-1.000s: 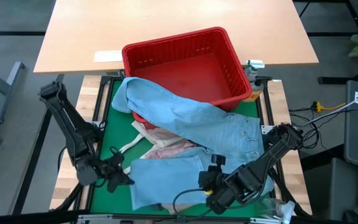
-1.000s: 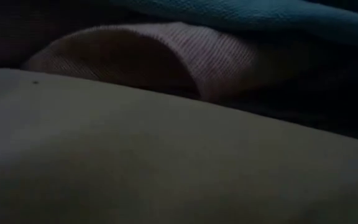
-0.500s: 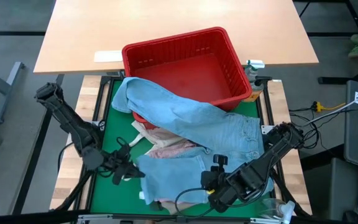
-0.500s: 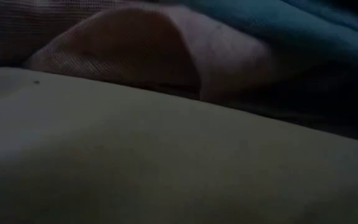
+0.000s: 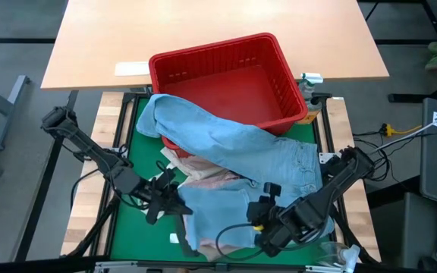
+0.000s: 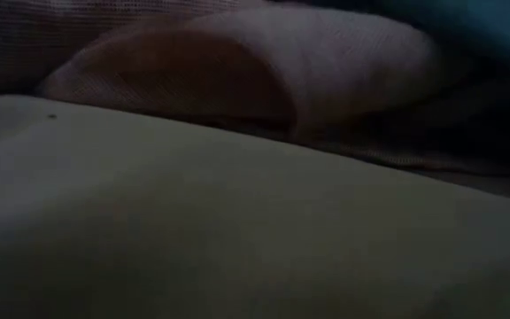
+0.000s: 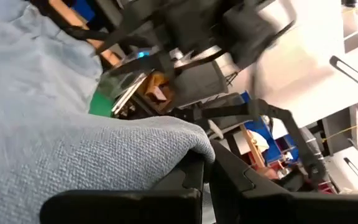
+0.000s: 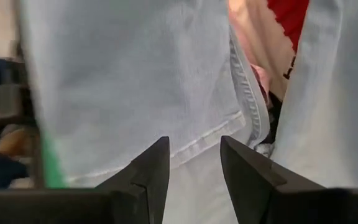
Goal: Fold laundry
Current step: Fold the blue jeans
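No text or label is readable — none.

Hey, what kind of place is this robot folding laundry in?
Probably a robotics lab or workshop: the green mat sits on a framed rig, a bare wooden table stands behind the red plastic basket, and loose cables trail alongside.

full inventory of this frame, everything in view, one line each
jeans: 1, light blue, draped from the basket front across the mat, one leg pinched by the left gripper
basket: 1, red, far end of the mat
pink top: 1, under the jeans
tote bag: 1, white, under the jeans
mat: 1, green, under the pile
paper: 1, white, on the wooden table
left gripper: shut on a fold of the jeans leg
right gripper: open, at the jeans' near edge
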